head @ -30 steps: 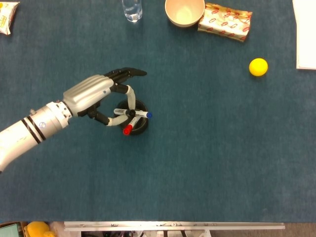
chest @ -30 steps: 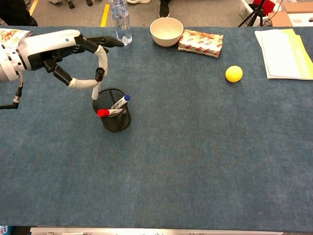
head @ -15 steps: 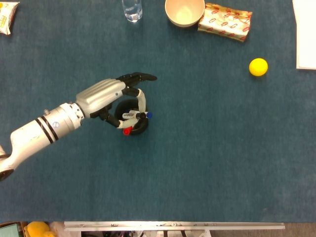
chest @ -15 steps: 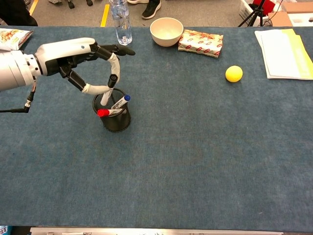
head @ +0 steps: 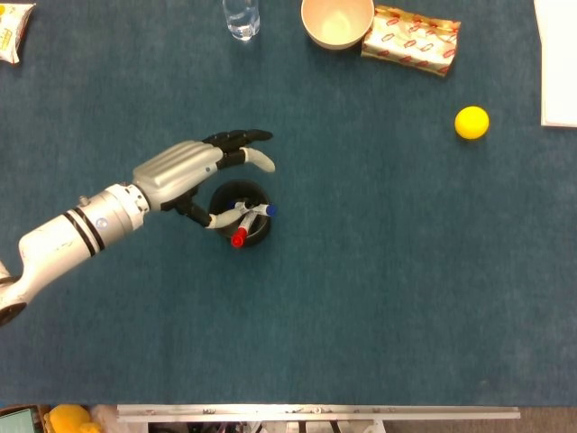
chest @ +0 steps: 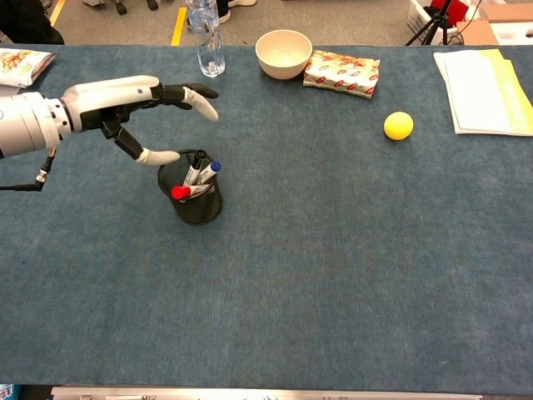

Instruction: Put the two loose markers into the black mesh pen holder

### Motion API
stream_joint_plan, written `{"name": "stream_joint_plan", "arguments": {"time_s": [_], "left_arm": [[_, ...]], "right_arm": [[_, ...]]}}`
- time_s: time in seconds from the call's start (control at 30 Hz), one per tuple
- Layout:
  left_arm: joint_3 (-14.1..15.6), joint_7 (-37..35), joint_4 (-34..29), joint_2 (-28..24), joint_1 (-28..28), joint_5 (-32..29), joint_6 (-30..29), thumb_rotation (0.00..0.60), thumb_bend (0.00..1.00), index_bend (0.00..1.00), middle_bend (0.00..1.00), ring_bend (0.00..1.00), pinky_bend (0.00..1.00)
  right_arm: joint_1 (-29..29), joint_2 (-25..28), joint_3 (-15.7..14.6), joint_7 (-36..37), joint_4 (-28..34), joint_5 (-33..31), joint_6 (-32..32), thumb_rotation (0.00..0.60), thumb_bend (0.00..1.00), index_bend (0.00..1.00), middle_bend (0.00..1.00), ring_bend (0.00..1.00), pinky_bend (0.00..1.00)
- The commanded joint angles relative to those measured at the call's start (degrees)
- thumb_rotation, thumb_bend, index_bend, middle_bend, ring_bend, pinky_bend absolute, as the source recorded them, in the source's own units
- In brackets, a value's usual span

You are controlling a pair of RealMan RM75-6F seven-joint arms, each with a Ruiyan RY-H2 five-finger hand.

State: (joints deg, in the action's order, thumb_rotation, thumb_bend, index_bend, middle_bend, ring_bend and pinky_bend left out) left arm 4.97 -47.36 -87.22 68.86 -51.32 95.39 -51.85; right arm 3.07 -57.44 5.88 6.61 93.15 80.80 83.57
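The black mesh pen holder [head: 247, 215] [chest: 197, 200] stands upright on the blue table, left of centre. Three markers lean in it: a red-capped one [head: 236, 238] [chest: 179, 192], a blue-capped one [head: 269, 210] [chest: 214, 167] and a black-capped one [chest: 196, 158]. My left hand [head: 194, 171] [chest: 141, 100] hovers just above and to the left of the holder, fingers spread apart and straight, thumb near the rim, holding nothing. My right hand is outside both views.
A yellow ball [head: 471, 122] [chest: 398, 125] lies to the right. At the back stand a clear bottle [chest: 205, 33], a cream bowl [head: 336, 22] [chest: 284, 52] and a red-patterned packet [head: 411, 39] [chest: 341, 72]. Papers [chest: 483, 79] lie at the far right, a snack bag [chest: 21, 65] at the far left.
My left hand carried the black-capped marker over the holder, let it drop in, and spread its fingers. The marker now stands in the holder with the other two.
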Motion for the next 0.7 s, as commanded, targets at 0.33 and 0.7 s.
{"name": "stream_joint_plan", "arguments": {"time_s": [0.33, 0.7], "left_arm": [[0.2, 16.2, 2.4, -2.4, 8.1, -6.2, -5.4, 0.6, 0.32, 0.2, 0.02, 0.0, 0.07], [-0.7, 28.5, 4.5, -3.9, 20.1, -14.9, -15.3, 0.6, 0.32, 0.2, 0.02, 0.0, 0.07]], "right_arm": [[1.2, -1.2, 0.6, -4.1, 0.6, -0.8, -1.0, 0.6, 0.04, 0.15, 0.28, 0.14, 0.3], [1.8, -2.8, 1.8, -8.9, 1.4, -3.1, -0.6, 0.6, 0.13, 0.18, 0.28, 0.14, 0.3]]}}
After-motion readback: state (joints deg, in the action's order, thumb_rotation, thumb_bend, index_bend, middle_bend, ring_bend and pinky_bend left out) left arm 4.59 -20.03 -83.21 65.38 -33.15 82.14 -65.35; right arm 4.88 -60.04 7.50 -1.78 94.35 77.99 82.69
